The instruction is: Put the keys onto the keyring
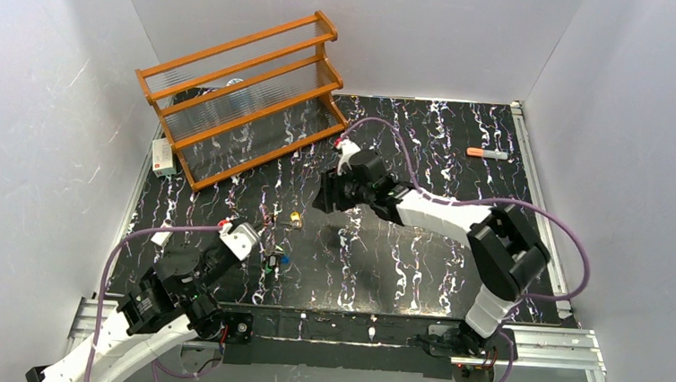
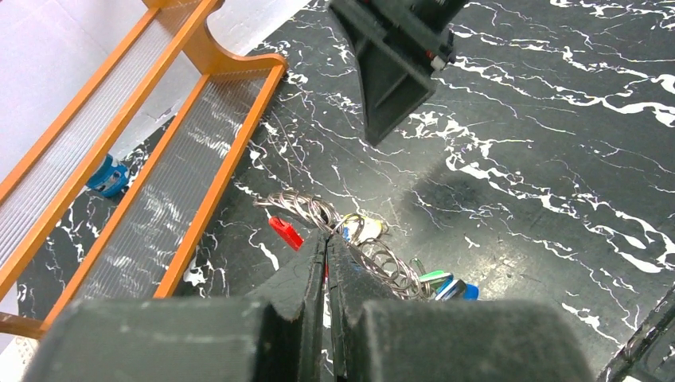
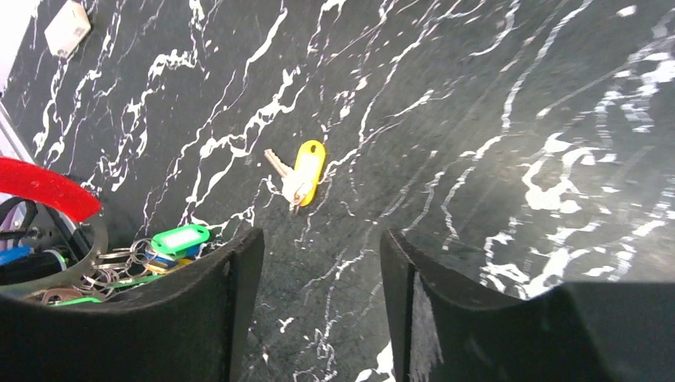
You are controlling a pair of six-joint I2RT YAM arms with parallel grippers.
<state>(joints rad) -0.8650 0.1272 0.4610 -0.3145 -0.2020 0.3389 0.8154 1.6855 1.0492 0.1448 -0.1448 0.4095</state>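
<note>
The yellow-tagged key [image 3: 305, 171] looks light and slippery, best pinched by its plastic tag with the right fingers [image 3: 239, 302], spread apart; the left fingers [image 2: 306, 270] clamp the thin, springy keyring [image 2: 298, 208].

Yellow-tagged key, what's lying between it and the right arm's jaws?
Nothing: the right wrist view shows only bare marbled tabletop between the open jaws and the yellow-tagged key.
</note>
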